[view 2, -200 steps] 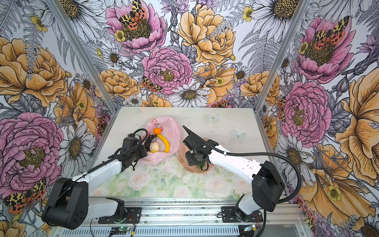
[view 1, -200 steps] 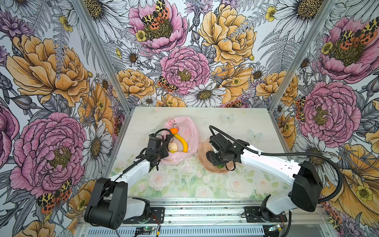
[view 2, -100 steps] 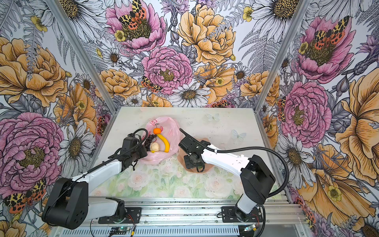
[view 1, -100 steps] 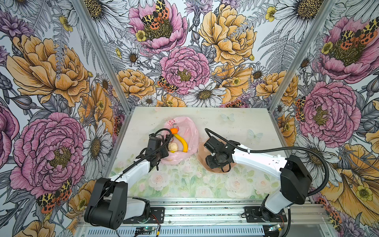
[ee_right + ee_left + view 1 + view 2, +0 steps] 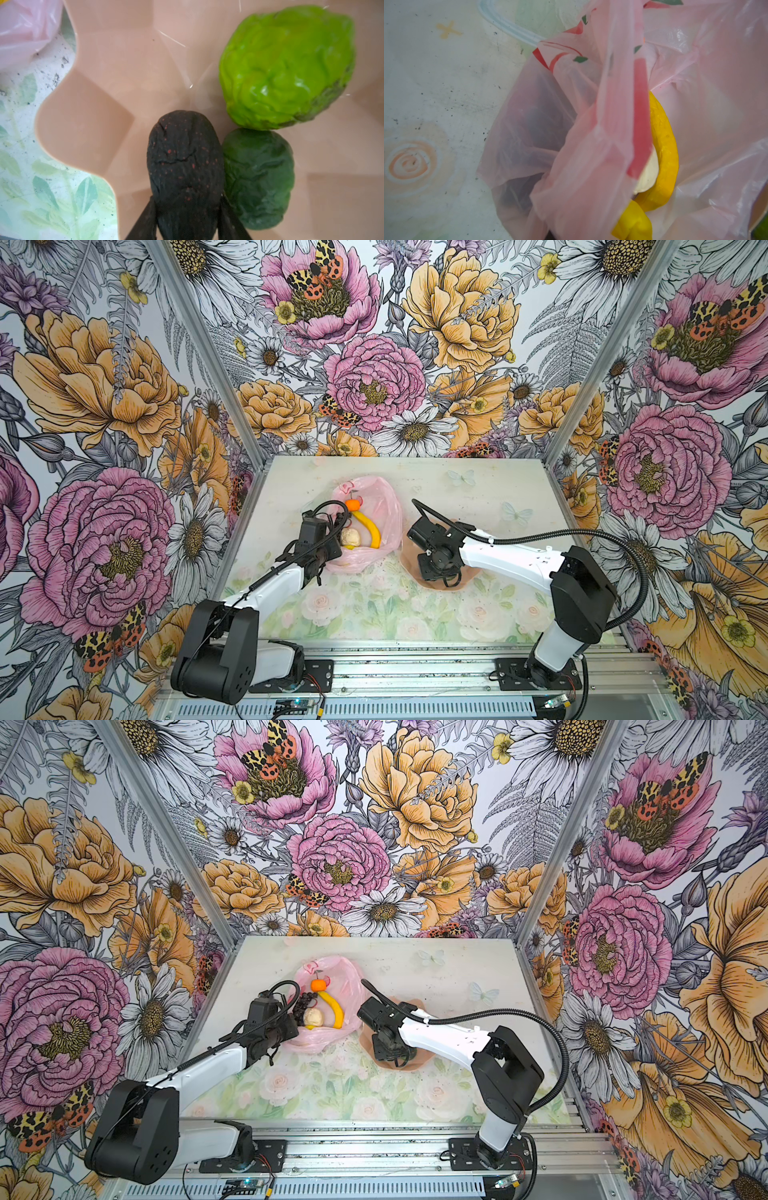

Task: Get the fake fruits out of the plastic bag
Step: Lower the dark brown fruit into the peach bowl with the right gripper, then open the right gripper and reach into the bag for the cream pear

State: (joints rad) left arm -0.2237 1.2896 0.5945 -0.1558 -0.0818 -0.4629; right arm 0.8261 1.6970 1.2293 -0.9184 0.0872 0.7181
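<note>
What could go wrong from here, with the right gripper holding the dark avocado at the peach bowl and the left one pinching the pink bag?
1. The right gripper clamps the dark speckled avocado right beside the dark green lime in the peach petal-edged bowl; opening could knock that lime about.
2. The left gripper pinches only thin film of the translucent pink plastic bag; it might slip, folding over the yellow banana and cream knobbly piece.

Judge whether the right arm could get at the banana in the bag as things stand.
Probably not yet: the right gripper is shut on the avocado over the bowl. Otherwise the way looks free: the banana lies uncovered in the plastic bag, whose mouth the left gripper holds up.
</note>
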